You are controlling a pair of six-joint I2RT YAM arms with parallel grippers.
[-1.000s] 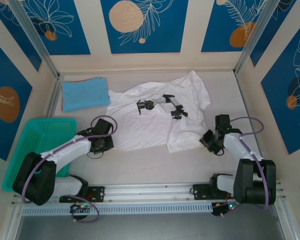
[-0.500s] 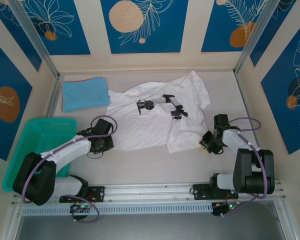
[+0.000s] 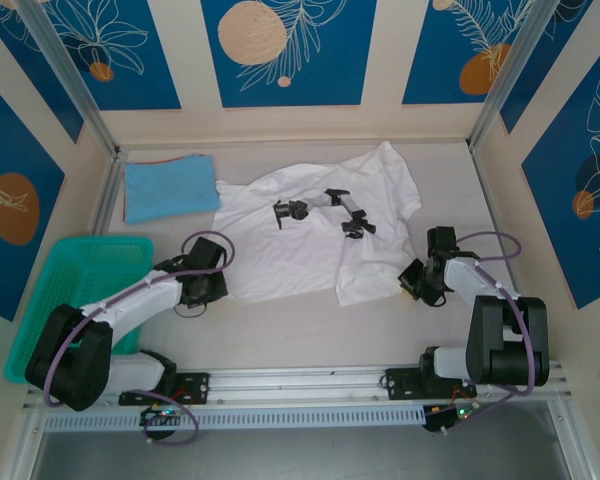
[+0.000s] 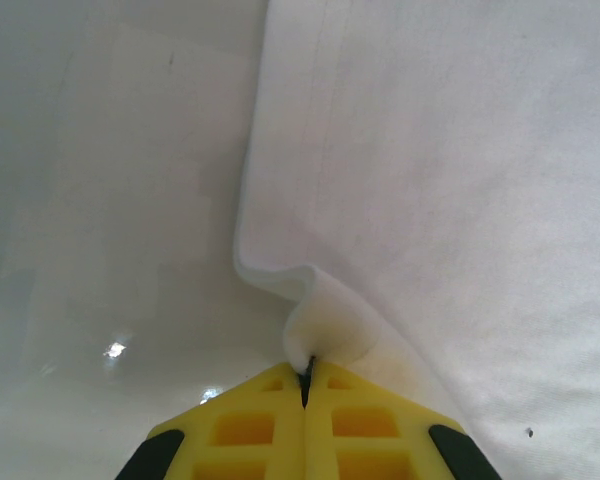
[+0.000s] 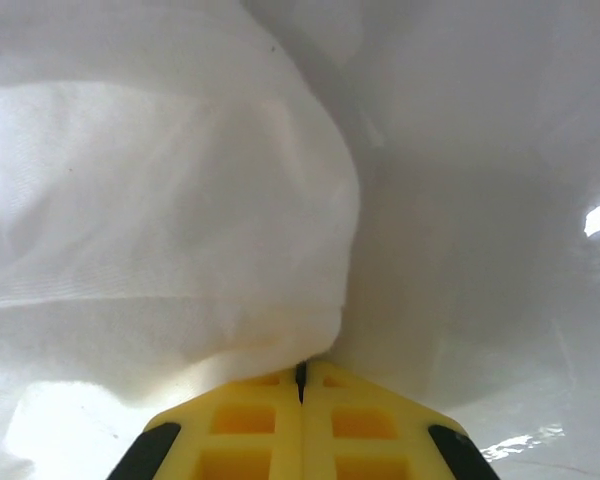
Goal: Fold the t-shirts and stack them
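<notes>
Your left gripper [image 4: 305, 372] has its two yellow fingers [image 4: 245, 430] pressed together, and a small fold from the edge of the white t-shirt [image 3: 300, 240] is pinched between the tips. Around this fold the cloth rises a little from the table [image 3: 310, 330], and to the left of it you see the bare pale surface. From above, this gripper sits at the near left edge of the shirt.

Your right gripper [image 5: 300, 372] is also closed, finger against finger, and it clamps a bunch of the same white cloth, which swells up directly in front of the tips. From above, it sits at the near right corner of the shirt.

Between both grippers the white t-shirt lies spread in the middle of the table, wrinkled, with a black mark [image 3: 325, 208] on its upper side. Beyond its far left corner the light-blue t-shirt [image 3: 170, 188] lies flat and folded, just beside the white one. On the left side of the table, near your left arm, stands the teal basket [image 3: 80, 262].
</notes>
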